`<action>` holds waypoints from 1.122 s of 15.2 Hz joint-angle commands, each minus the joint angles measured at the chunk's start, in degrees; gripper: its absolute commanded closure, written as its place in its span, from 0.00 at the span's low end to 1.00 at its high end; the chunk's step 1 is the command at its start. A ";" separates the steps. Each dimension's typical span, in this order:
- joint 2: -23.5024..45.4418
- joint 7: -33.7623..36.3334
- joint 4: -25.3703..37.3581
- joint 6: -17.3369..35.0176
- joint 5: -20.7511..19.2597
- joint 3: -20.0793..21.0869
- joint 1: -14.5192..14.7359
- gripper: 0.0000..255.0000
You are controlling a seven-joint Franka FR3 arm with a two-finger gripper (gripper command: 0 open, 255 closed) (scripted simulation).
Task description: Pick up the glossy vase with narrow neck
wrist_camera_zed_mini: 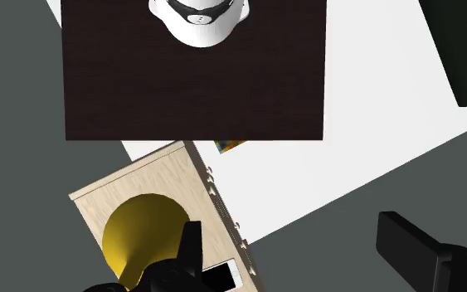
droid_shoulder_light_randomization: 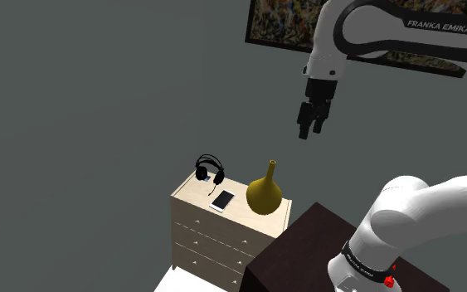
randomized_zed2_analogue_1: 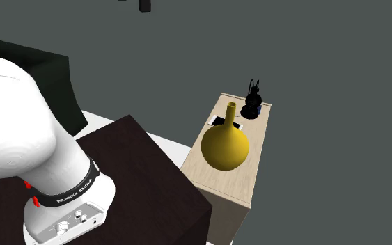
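One yellow vase [droid_shoulder_light_randomization: 264,195] stands upright at the near end of the dresser [droid_shoulder_light_randomization: 211,240] | we see the pincer [droid_shoulder_light_randomization: 313,116] spread open, well above | vase lies below, toward the shoulder view's left, neck pointing up

The arm [droid_shoulder_light_randomization: 414,211] is mostly smooth white shell, chunky rounded segments with dark grey joints in between. There's white FRANKA EMIKA lettering [droid_shoulder_light_randomization: 439,26] on the dark strip along the upper link, and the same name runs round a black band [randomized_zed2_analogue_1: 65,198] near the base. A couple of little red marks [droid_shoulder_light_randomization: 389,281] sit right by that band. The white foot [randomized_zed2_analogue_1: 69,224] underneath has a few small round sockets. The claw [droid_shoulder_light_randomization: 309,133] is all black and blocky, with two stubby fingers [wrist_camera_zed_mini: 422,249].
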 commanded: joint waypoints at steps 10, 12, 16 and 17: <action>12.11 -5.01 -4.23 14.53 -4.18 -3.51 -2.57 0.00; 15.49 -5.97 -4.36 17.68 -4.98 -4.27 -3.14 0.00; 22.84 -7.76 -3.70 23.72 -6.37 -5.73 -4.27 0.00; 24.78 -8.19 -3.35 25.15 -6.67 -6.08 -4.54 0.00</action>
